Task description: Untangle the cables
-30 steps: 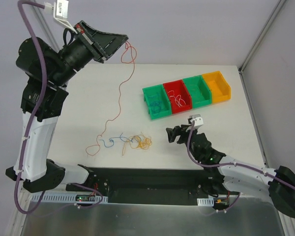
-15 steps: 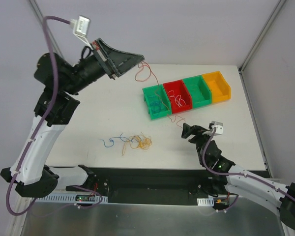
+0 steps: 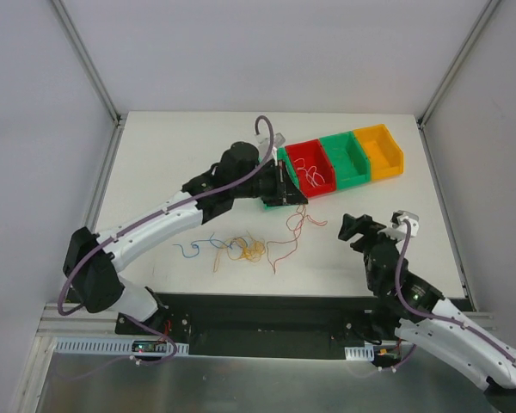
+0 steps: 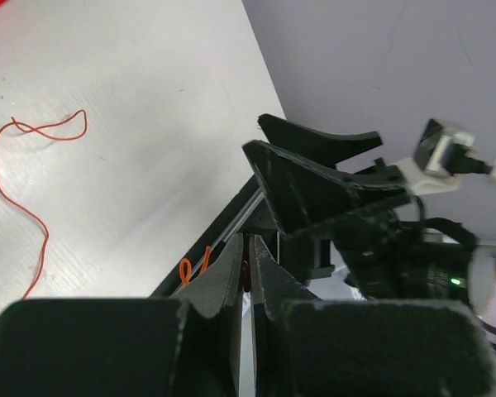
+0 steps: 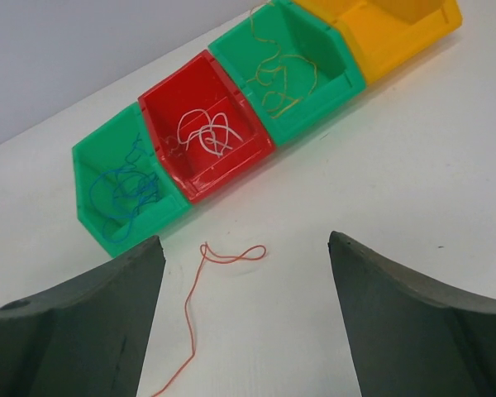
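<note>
My left gripper [image 3: 290, 191] is shut on a thin red cable [image 3: 285, 237] at the front of the bins; the wrist view shows the strand pinched between the jaws [image 4: 248, 245]. The cable hangs down and trails on the table [image 4: 35, 174], with a small loop away from my right gripper's fingers [image 5: 231, 254]. My right gripper [image 3: 355, 229] is open and empty [image 5: 244, 248], well above the table to the right of the cable. A small knot of blue and orange-yellow cables [image 3: 236, 248] lies left of it.
A row of bins stands at the back: a green bin [image 5: 132, 222] with blue cables, a red bin [image 3: 321, 188] with white cables, a green bin [image 3: 351, 179] with orange-yellow cables, a yellow bin [image 3: 387, 170]. My left arm partly covers the leftmost bin.
My left arm has swung down from high at the back left to the bins, carrying the red cable clear of the knot. My right gripper has drawn back to the right.
</note>
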